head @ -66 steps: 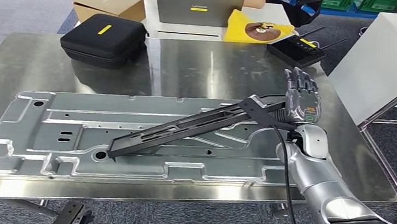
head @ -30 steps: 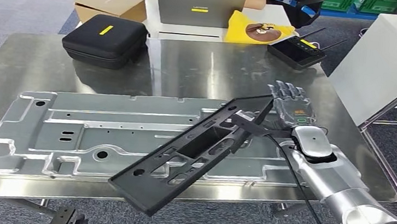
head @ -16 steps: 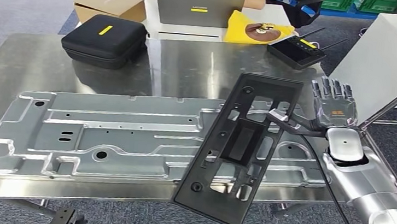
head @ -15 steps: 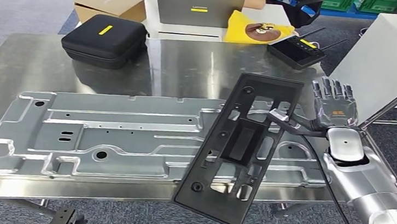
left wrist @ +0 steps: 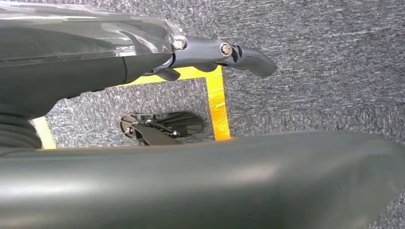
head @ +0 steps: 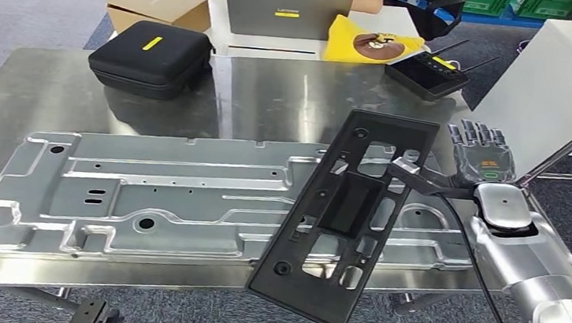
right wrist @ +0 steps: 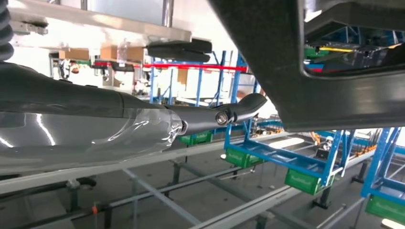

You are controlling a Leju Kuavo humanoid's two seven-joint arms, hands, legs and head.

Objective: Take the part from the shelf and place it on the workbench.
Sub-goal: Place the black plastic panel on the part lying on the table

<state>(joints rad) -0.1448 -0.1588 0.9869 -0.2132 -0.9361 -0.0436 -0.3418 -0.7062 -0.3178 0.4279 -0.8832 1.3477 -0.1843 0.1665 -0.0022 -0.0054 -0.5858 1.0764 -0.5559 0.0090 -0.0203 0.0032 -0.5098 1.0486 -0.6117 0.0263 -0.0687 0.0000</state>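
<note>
The part is a long black plastic panel [head: 345, 215] with several cut-outs. It hangs tilted over the right end of the steel workbench [head: 290, 91], its lower end past the front edge. My right hand [head: 482, 158] holds it from the right, thumb hooked at one of its openings and the other fingers spread upward. In the right wrist view the panel's dark underside [right wrist: 286, 71] sits just beyond the thumb [right wrist: 229, 114]. My left hand [left wrist: 95, 62] hangs over grey carpet with its thumb [left wrist: 239, 52] out and nothing in it.
A large pressed metal plate [head: 145, 195] covers most of the workbench's front half. A black case [head: 150, 57] lies at the back left. Behind stand a cardboard box [head: 159, 5], a laptop [head: 288, 7] with a person behind it, a yellow bag [head: 369, 41] and a controller [head: 426, 70].
My right hand has lowered the panel, swung it right and turned its face toward me. Over the last half second it only sank slightly.
</note>
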